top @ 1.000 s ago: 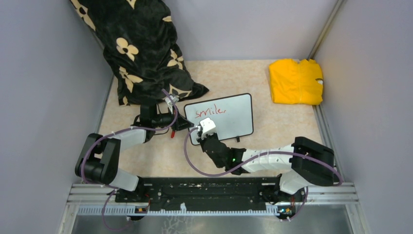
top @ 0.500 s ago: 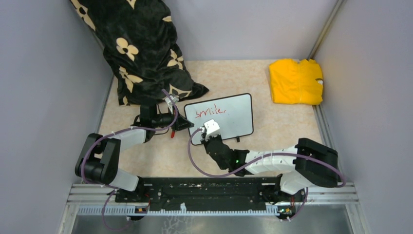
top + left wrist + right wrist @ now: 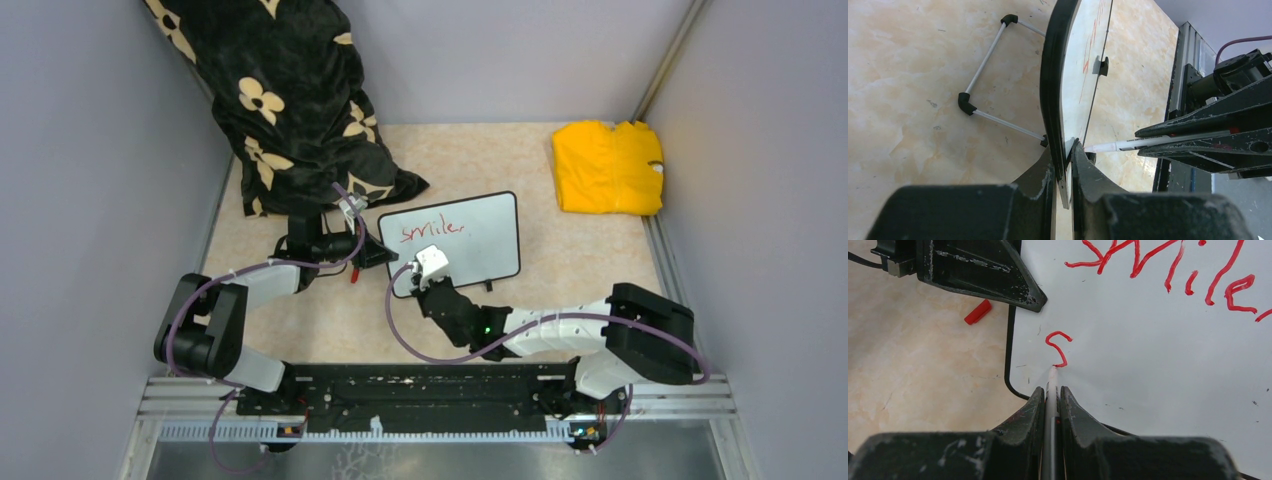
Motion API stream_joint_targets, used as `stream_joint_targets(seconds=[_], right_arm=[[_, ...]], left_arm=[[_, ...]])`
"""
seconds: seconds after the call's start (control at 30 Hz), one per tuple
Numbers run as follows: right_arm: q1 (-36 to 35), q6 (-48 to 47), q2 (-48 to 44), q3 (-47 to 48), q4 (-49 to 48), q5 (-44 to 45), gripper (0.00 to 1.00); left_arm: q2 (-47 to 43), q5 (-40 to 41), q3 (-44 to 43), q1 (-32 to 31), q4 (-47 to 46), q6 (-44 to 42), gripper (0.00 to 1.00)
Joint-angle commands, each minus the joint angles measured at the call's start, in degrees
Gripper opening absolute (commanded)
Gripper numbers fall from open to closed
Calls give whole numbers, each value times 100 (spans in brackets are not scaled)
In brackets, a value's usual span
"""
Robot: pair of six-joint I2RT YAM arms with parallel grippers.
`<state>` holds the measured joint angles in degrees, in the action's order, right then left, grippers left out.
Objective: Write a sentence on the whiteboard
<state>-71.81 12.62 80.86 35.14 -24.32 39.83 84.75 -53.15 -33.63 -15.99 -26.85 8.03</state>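
Grey walls close in a beige marbled table (image 3: 560, 270), with a black flowered cloth (image 3: 290, 100) heaped at the far left corner and a yellow folded cloth (image 3: 608, 165) at the far right corner. Near the middle of the table the whiteboard (image 3: 480, 250) stands tilted on its small feet.

The sentence (image 3: 432, 230) is only partly written. A first line in red reads roughly "smile," and below it, near the board's lower left corner, a lone "s" (image 3: 1058, 347) opens the second line. Writing that second line looks like the step in hand.

The left gripper (image 3: 1064, 150) is clamped on the board's left edge, one finger on each face, steadying it. The right gripper (image 3: 1050, 392) is closed on a marker (image 3: 1128, 145), whose tip rests on the board at the foot of the "s". A red cap (image 3: 978, 311) lies on the table just beside the left gripper.

The right arm runs low from the near right edge, its wrist pitched down at the board. The left arm folds at the elbow, its forearm reaching toward the board's left edge.

The next move calls for light, even pressure and small strokes rightward, while the left grip holds firm.
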Motion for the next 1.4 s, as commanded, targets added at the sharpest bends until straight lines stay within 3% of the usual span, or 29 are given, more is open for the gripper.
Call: stream_joint_targets(seconds=[0.0, 0.23, 0.57, 1.37], right_arm=[[82, -71, 5, 81, -358, -218, 0], [84, -102, -318, -62, -567, -382, 0], [195, -312, -899, -126, -390, 112, 0], [494, -353, -651, 19, -654, -255, 0]], left_arm=[[251, 736, 58, -18, 479, -649, 0], [274, 742, 52, -18, 470, -645, 0], [292, 745, 55, -18, 467, -636, 0], [320, 733, 45, -18, 479, -636, 0]])
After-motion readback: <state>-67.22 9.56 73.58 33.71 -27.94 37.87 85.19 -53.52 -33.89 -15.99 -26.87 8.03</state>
